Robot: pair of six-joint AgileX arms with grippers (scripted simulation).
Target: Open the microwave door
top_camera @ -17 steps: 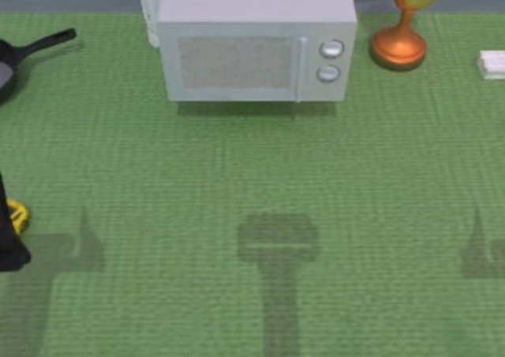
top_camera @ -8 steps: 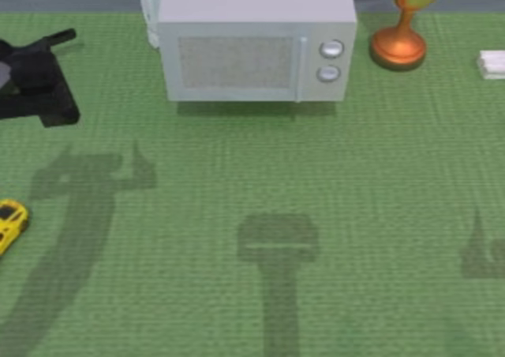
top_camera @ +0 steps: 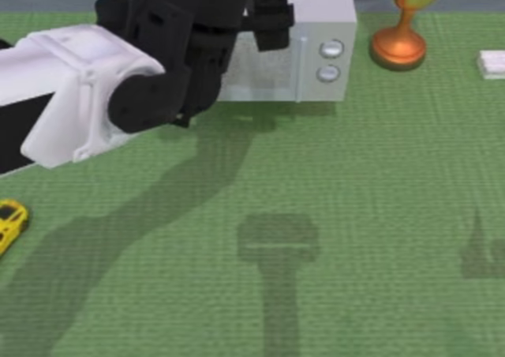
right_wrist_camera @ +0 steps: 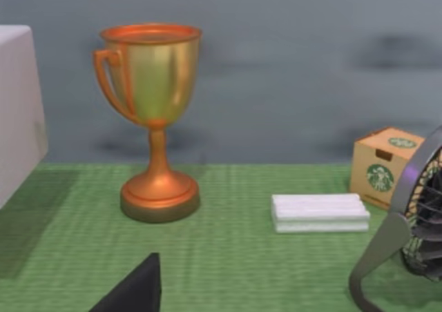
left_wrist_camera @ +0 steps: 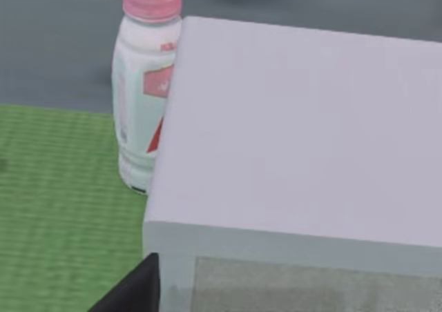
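Microwave door: shut, vertical handle at its 3 o'clock edge. Left gripper overhead, probably nearest; finger state cannot be told. Right arm unseen.

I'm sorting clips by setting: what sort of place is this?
Probably a simulated tabletop test scene, not a real kitchen: a light grey boxy microwave, a gold trophy on an orange base and a small yellow toy car share one green woven table mat. The left gripper is at the microwave.
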